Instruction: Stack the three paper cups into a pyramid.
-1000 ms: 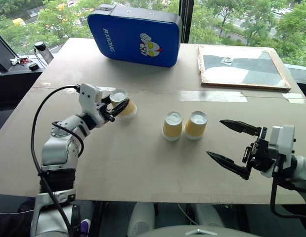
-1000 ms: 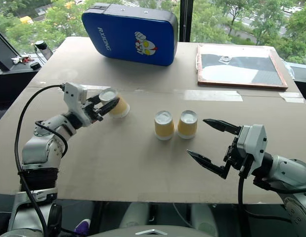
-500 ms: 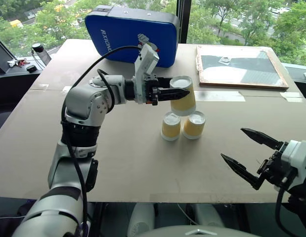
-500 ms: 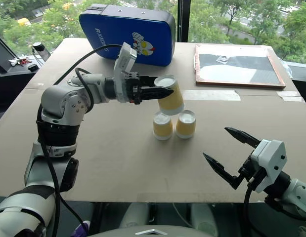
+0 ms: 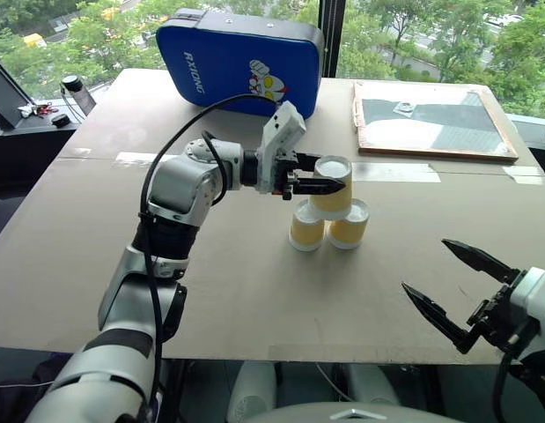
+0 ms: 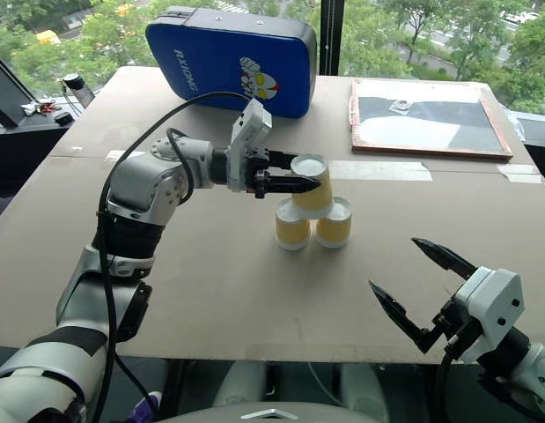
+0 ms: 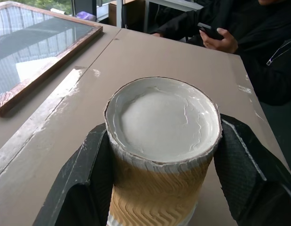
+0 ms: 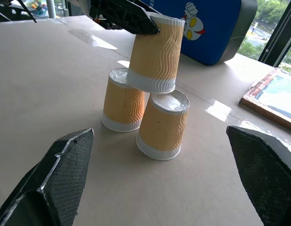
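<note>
Over the two upturned yellow-tan ribbed paper base cups [image 5: 327, 225], my left gripper [image 5: 329, 187] clamps the third cup [image 5: 332, 186], which I judge needs seating squarely before release, while my right gripper [image 5: 448, 282] gapes wide.

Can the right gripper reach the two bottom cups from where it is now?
Probably yes. The right gripper is open and bare table lies between it and the two bottom cups, though the left gripper holds the third cup on them.

Bright, even daylight comes through the windows [image 5: 413, 35] behind the table [image 5: 246, 291]. Shadows under the cups [image 8: 154, 99] are soft and short. The tape strip [image 5: 395, 172] and framed panel [image 5: 430, 119] show pale glare. Wrist views blur slightly toward nearby fingers [image 8: 56, 183].
</note>
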Controlling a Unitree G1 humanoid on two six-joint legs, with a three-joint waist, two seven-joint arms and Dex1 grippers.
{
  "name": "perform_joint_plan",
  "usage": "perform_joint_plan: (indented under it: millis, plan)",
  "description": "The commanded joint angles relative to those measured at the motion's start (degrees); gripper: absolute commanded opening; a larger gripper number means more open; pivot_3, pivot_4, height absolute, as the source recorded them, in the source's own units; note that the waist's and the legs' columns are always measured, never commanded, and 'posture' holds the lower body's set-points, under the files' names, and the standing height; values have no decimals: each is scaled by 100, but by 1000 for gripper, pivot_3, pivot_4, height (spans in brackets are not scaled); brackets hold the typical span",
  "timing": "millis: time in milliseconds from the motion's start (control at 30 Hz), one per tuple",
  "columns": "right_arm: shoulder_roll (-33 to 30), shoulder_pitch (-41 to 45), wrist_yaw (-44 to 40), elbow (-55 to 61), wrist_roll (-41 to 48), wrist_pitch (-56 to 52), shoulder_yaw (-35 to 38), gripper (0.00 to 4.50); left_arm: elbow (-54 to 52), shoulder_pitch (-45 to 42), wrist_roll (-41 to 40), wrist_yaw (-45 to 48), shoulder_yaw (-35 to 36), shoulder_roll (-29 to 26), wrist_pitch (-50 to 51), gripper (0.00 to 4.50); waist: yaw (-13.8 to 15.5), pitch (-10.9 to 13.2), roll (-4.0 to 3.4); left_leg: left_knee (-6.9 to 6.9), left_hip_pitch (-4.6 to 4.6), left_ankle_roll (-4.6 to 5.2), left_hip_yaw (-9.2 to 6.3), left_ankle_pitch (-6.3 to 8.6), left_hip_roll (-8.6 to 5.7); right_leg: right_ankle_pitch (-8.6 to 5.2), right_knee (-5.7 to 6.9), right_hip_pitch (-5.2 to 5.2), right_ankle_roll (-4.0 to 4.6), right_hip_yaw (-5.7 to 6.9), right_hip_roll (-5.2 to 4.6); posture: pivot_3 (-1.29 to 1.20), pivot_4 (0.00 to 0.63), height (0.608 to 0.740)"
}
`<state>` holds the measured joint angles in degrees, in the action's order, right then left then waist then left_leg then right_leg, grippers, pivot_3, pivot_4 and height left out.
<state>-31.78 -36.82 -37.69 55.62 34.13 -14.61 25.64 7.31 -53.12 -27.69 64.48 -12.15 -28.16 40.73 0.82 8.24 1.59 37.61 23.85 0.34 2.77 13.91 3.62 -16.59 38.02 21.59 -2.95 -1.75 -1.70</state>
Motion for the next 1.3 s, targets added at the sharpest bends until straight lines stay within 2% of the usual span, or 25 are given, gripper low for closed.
perform_joint_plan:
  millis: [33,467,533,567,633,733,833,933,1000,1067,1200,1300]
  plan:
    - [-66,16,-279,-238,132,267,379,4500,-120,-207,58,34,17,87,-52,2397,-2,0,0,0,0,0,1,0,0,0,-1,0,0,0,0,0,150,740]
    - [-501,603,-723,-809,373,198,553,4500,-81,-193,399,215,-207,150,-110,2397,-4,0,-2,0,-2,1,-2,0,-2,0,1,-1,0,0,0,0,150,740]
    - [-526,643,-732,-798,381,175,521,4500,-90,-171,379,220,-174,159,-74,3418,-3,0,-2,0,-2,1,-2,0,-2,0,1,-1,0,0,0,0,150,740]
    - [-539,653,-739,-787,391,166,506,4500,-102,-171,350,192,-113,175,-70,3663,-3,0,-2,0,-2,1,-2,0,-2,0,1,-2,0,0,0,0,150,740]
    - [-553,665,-743,-771,406,150,488,4500,-152,-200,242,111,86,168,11,4489,-3,1,-2,0,-1,1,-2,0,-2,0,1,-1,0,0,0,0,150,740]
    - [-563,695,-751,-782,415,133,476,4500,-300,-197,37,58,363,56,250,4489,-5,1,-2,0,-1,1,-3,0,-2,0,1,-1,0,0,0,0,150,740]
    - [-592,834,-792,-909,391,127,354,4500,-769,27,-443,-87,942,-291,892,4489,-50,3,-4,0,-2,1,-5,0,-1,0,3,0,0,-2,1,0,150,740]
    - [-607,1025,-827,-1081,337,131,200,4500,-1451,520,-1007,-212,1555,-558,1241,4489,-112,2,-8,-2,-6,-2,-16,-1,0,0,4,0,0,-9,-1,0,150,740]
    - [-625,1166,-879,-1242,283,152,65,4500,-1825,897,-1359,-645,2112,-484,1409,4489,-85,3,-7,-2,-5,-8,-19,-5,-1,0,2,-2,0,-5,-3,0,150,740]
    - [-630,1397,-894,-1505,115,208,-152,4500,-2353,1650,-1527,-906,2603,-597,1441,4489,-115,0,-10,0,-5,-6,-20,-4,-3,0,3,-2,-1,-3,-9,0,150,740]
    - [-585,1722,-984,-1992,-52,299,-415,4500,-3188,3272,-1496,-1275,3227,-639,994,4489,-149,1,-11,-4,-12,-10,-25,-6,-3,1,5,-1,-1,-18,-10,0,150,740]
    - [-560,1794,-1121,-2456,-181,453,-452,4500,-3440,4451,-1279,-1397,3558,-551,427,4489,-68,-1,-7,-4,-11,-1,-17,-1,-4,1,5,-2,0,-2,-12,0,150,740]
